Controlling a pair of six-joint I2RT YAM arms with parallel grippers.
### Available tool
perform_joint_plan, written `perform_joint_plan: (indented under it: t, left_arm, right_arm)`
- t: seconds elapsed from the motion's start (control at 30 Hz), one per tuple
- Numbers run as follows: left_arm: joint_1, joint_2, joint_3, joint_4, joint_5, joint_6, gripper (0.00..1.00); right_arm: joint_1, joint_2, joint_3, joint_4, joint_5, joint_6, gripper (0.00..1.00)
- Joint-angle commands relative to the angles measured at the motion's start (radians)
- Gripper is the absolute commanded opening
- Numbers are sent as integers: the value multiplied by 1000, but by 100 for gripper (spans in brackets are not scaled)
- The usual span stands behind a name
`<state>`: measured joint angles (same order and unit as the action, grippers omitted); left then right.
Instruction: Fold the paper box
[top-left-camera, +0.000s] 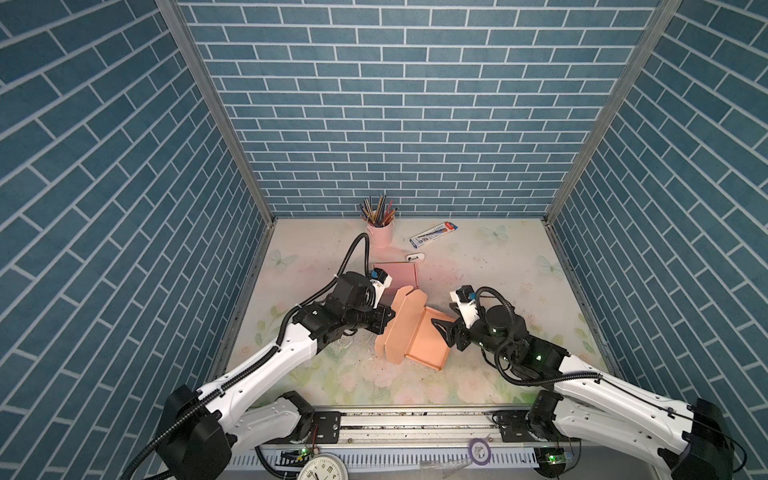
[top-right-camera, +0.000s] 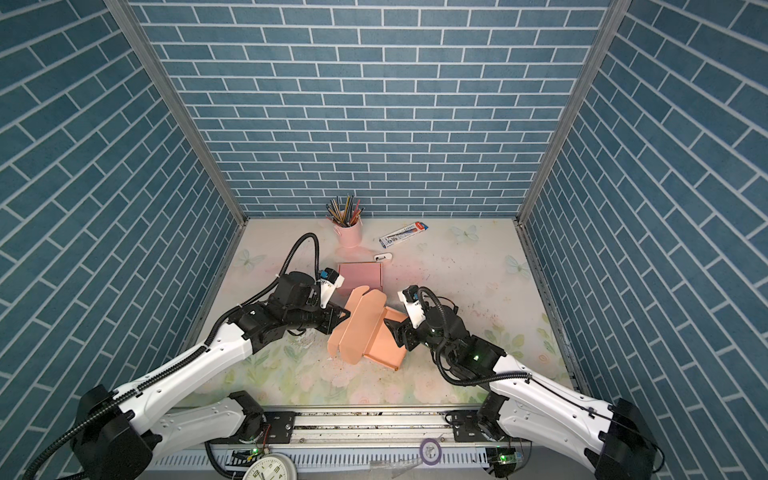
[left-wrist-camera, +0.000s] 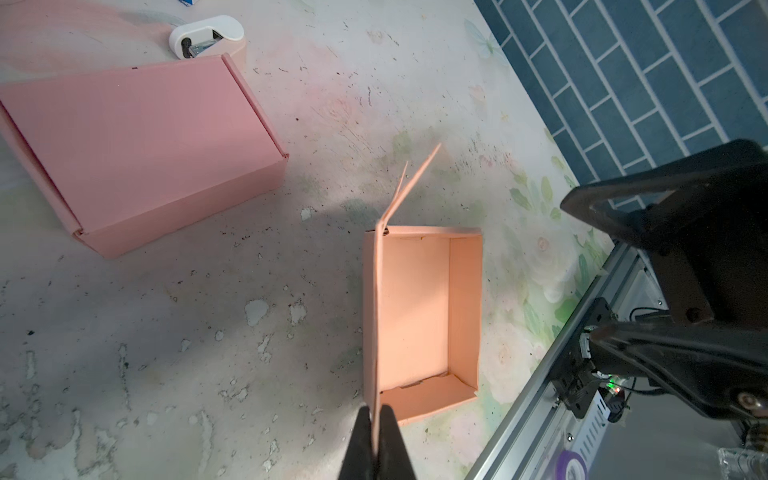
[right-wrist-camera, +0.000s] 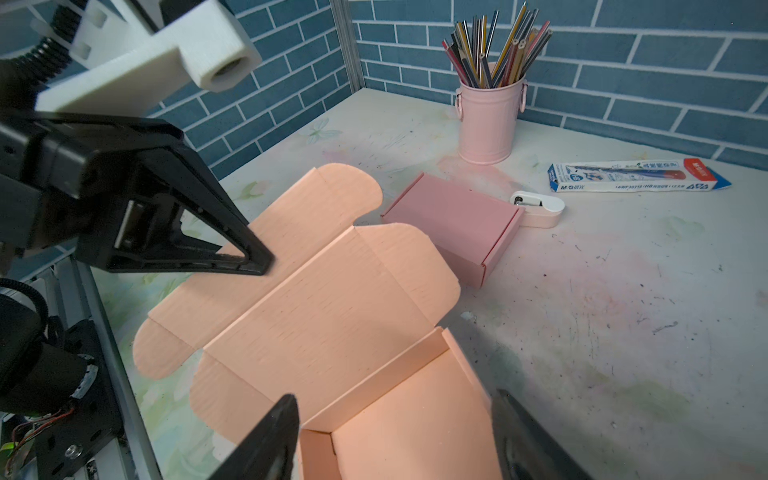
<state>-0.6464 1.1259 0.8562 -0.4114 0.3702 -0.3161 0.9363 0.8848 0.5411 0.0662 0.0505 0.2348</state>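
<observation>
Desk (top-left-camera: 498, 270): scuffed floral top, blue brick walls.
Paper box (top-left-camera: 428, 345): just beside the pink box (top-left-camera: 397, 276), lid (top-left-camera: 401, 324) upright.
Left tool (left-wrist-camera: 377, 411): clamped on the lid's edge.
Right tool (top-left-camera: 441, 332): jaws apart at the tray's side away from the pink box.
Risk: the lid could buckle or slip; the unheld tray might skid.

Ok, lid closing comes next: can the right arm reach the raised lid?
Probably yes: the right end effector, open, faces the lid with nothing between; the left end effector pinches its outer flap.

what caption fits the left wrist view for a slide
Left gripper shut on the upright lid of the peach paper box, a closed pink box nearby.
</observation>
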Motion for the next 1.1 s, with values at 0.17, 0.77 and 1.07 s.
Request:
perform_joint_plan:
  t: [0.17,0.77,1.07]
  left_arm:
    - [-5,65,150,-198,-4,154,6]
    - [-32,144,291,-324,-59,254,6]
    - [-41,165,302,-330,-67,262,7]
  right_arm:
    - [-80,75,41,122,-72,-99,74]
    - [-272,279,41,327,-559,-308,75]
    - [-279,424,126,296,-588,-352,73]
